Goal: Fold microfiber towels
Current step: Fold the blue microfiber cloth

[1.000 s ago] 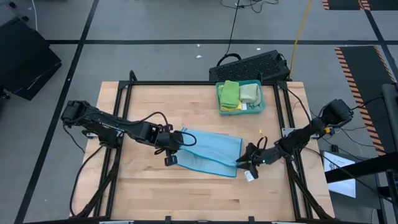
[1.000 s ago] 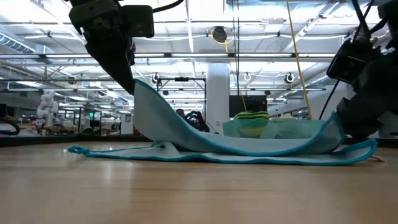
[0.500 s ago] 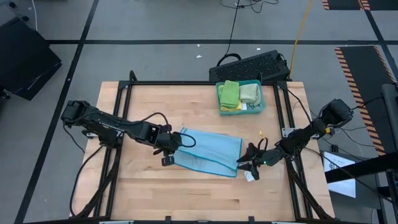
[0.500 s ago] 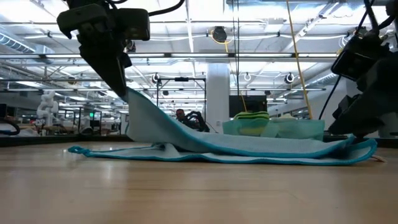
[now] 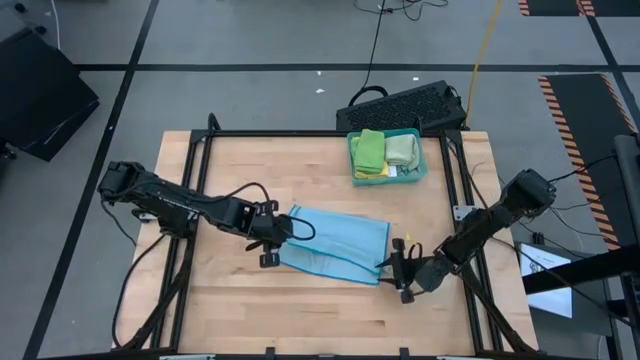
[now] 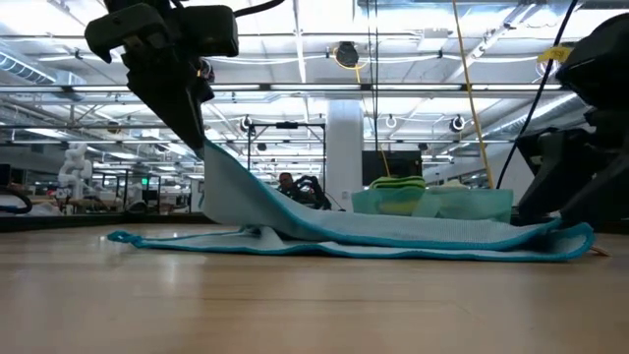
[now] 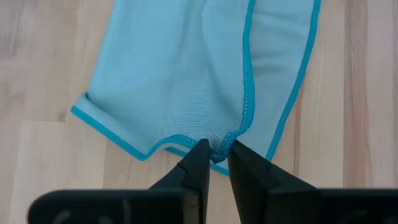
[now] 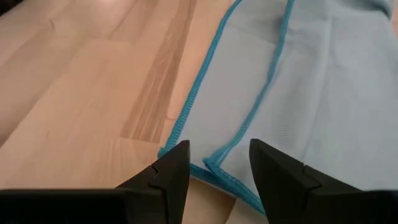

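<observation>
The wooden table [image 5: 240, 310] is made of pale planks and it has a black frame around its edges. A light blue towel [image 5: 340, 240] lies near the middle of it, mostly flat, with one edge raised off the wood. A teal tray [image 5: 421, 165] with folded green and yellow towels [image 5: 384, 150] stands near the far edge.

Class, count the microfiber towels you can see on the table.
4: a light blue towel mid-table; bright green, pale green and yellow towels in the teal plastic tray. More may be hidden.
</observation>
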You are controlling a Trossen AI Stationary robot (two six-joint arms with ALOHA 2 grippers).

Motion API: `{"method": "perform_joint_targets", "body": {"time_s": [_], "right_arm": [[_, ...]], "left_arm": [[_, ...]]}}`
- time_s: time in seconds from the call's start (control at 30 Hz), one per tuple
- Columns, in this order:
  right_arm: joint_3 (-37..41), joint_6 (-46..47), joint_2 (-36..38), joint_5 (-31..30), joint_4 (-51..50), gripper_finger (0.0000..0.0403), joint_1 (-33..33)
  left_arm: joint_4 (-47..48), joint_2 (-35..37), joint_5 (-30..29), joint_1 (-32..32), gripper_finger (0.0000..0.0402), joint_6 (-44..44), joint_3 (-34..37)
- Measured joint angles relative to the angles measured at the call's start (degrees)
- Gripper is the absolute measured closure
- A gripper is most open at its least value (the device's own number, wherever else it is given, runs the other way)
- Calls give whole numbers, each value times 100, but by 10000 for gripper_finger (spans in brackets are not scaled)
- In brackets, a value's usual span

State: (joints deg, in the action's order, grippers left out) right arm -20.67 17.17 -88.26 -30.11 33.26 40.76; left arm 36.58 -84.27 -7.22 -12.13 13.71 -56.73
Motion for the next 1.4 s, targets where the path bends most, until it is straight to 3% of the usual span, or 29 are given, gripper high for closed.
{"method": "perform_joint_targets", "body": {"time_s": [0.2, 0.6, 0.8, 1.17, 1.4], "right_arm": [[0, -293, 28, -131, -129, 271, 63], [2, -322, 28, 11, -268, 396, 50], [2, -290, 57, 0, 34, 399, 46], [2, -30, 684, 40, 161, 401, 51], [2, 218, 681, 335, 122, 402, 50]], "left_arm": [[0, 0, -20, 1, 341, -6, 0], [-44, 0, -35, 1, 343, -23, 0], [-69, 42, -26, -80, 394, -324, 2], [-30, 260, -3, -388, 396, -266, 2], [20, 258, 11, -621, 394, -24, 2]]}}
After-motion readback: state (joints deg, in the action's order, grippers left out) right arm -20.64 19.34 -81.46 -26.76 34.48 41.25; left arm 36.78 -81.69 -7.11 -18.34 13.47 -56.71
